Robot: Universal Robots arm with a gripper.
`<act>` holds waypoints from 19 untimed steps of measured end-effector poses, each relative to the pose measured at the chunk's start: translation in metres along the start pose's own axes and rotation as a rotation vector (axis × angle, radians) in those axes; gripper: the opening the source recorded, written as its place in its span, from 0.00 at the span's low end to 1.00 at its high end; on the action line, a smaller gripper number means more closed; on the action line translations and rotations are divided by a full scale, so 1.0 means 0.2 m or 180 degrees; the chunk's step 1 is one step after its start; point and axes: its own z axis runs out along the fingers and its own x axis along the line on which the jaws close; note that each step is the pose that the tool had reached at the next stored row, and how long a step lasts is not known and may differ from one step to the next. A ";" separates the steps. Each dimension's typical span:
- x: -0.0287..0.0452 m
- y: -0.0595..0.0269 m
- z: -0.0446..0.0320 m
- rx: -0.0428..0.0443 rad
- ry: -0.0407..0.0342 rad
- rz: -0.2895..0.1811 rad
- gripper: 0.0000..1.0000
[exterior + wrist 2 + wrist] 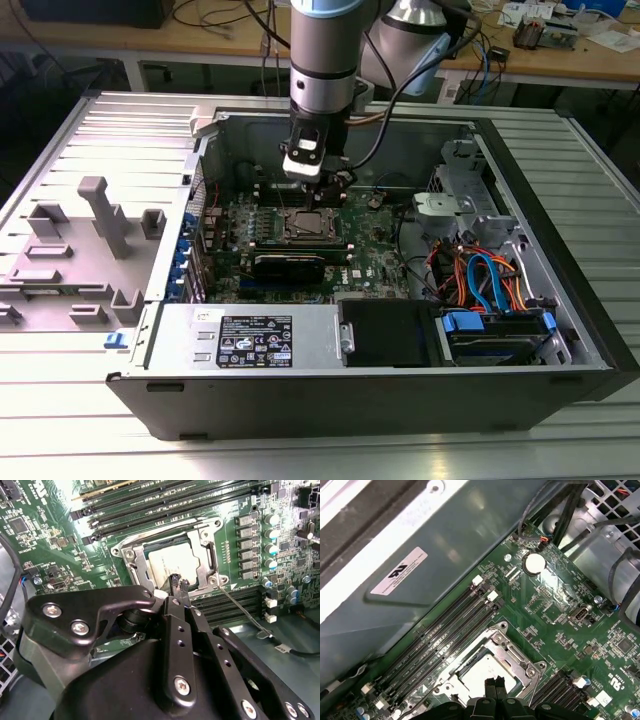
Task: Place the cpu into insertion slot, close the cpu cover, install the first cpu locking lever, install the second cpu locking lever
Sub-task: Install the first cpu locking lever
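fingers [175, 581] are pressing closed on each other over the edge of the cpu cover [202, 572] | cpu [308, 224] is lying in the insertion slot [288, 236], mid-frame in the exterior view | cpu cover is lying flat around it

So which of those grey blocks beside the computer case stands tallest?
The grey post with the wider cap, on the exterior view's left. It rises well above the low, squat blocks around it.

Silver-grey arm [322, 60], pale blue joint ring [335, 8]; black cable [405, 85]; matte black hand [178, 583], silver screws [52, 610].
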 end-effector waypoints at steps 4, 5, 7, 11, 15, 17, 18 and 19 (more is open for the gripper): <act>0.000 0.000 -0.010 0.0000 0.0000 -0.0003 0.11; 0.000 0.000 -0.010 0.0000 0.0000 -0.0003 0.11; 0.010 -0.010 -0.010 0.0001 0.0000 -0.0005 0.11; 0.038 -0.038 -0.010 0.0000 0.0000 -0.0028 0.11; 0.049 -0.049 -0.010 0.0000 0.0001 -0.0044 0.11; 0.050 -0.050 -0.020 0.0000 0.0000 -0.0050 0.11; 0.050 -0.050 -0.025 0.0000 0.0001 -0.0050 0.11; 0.050 -0.050 -0.025 -0.0001 0.0001 -0.0050 0.11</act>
